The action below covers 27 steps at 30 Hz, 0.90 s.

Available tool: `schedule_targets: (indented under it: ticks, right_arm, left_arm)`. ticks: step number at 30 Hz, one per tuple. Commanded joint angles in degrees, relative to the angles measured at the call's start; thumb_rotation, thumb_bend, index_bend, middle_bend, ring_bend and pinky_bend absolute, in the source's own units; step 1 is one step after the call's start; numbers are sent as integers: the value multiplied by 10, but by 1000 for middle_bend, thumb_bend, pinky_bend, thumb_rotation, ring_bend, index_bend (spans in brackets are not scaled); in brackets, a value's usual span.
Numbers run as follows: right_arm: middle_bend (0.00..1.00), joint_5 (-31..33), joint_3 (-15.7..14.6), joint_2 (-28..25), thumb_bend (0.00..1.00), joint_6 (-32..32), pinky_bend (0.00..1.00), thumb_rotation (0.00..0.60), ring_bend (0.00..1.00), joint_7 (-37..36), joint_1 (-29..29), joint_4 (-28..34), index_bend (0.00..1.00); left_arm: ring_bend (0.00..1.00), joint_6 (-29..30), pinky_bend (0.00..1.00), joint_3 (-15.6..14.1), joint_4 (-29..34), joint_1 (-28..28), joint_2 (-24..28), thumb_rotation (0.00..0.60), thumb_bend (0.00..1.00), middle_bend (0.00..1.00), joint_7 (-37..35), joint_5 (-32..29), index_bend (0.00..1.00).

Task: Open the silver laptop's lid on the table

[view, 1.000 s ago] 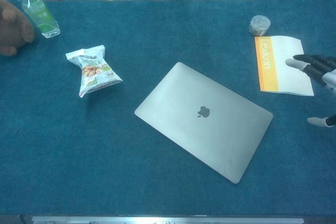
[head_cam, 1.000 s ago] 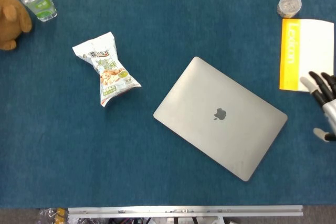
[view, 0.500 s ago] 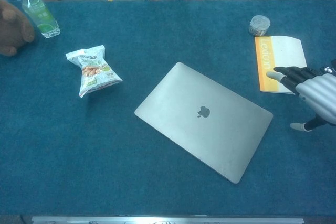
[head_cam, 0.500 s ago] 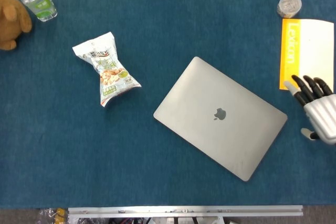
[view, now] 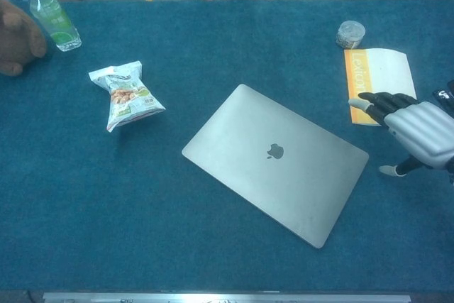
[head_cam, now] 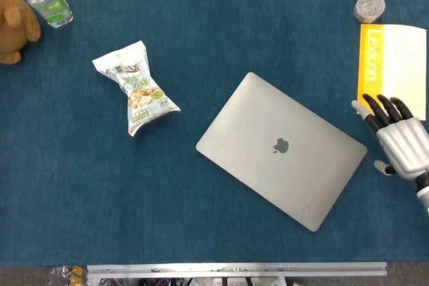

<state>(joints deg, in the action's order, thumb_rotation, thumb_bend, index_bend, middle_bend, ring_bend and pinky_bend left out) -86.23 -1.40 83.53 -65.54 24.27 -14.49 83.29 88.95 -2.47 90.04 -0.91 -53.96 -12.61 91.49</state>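
Silver laptop [head_cam: 281,150] closed; right hand [head_cam: 395,138] beside it, fingers spread, empty.

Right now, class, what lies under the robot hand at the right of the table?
The right robot hand hangs over the white booklet with a yellow spine, its fingertips covering the near corner. Touch cannot be judged.

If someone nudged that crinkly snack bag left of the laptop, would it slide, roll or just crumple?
The snack bag looks puffed at both ends and pinched in the middle, so it would probably crumple and give under a push. It lies flat on the blue cloth, so it likely drags rather than rolls. It seems light for its size.
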Motion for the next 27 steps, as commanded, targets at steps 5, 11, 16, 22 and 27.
schedule_targets:
  ticks: [5,11,16,22,27]
  right_arm:
    - [19,8,2,15,45,4,113,600,0,5,-5,-13,0]
    - [19,17,5,28,56,8,113,600,0,7,-11,-22,0]
    - [19,24,7,35,129,9,113,600,0,6,-14,-27,0]
    - [19,27,7,44,192,11,113,600,0,9,-18,-33,0]
    - [19,30,8,55,214,13,113,600,0,11,-23,-39,0]
  left_arm:
    - [0,-3,14,1,-5,1,-1,600,248,0,-4,-3,47]
    - [0,-1,14,2,-10,2,-3,600,247,0,-8,-4,47]
    - [0,1,14,3,-15,0,-6,600,247,0,-13,-6,47]
    - [0,1,14,3,-16,1,-6,600,247,0,-14,-5,47]
    - [0,-1,14,3,-17,1,-6,600,247,0,-13,-6,47]
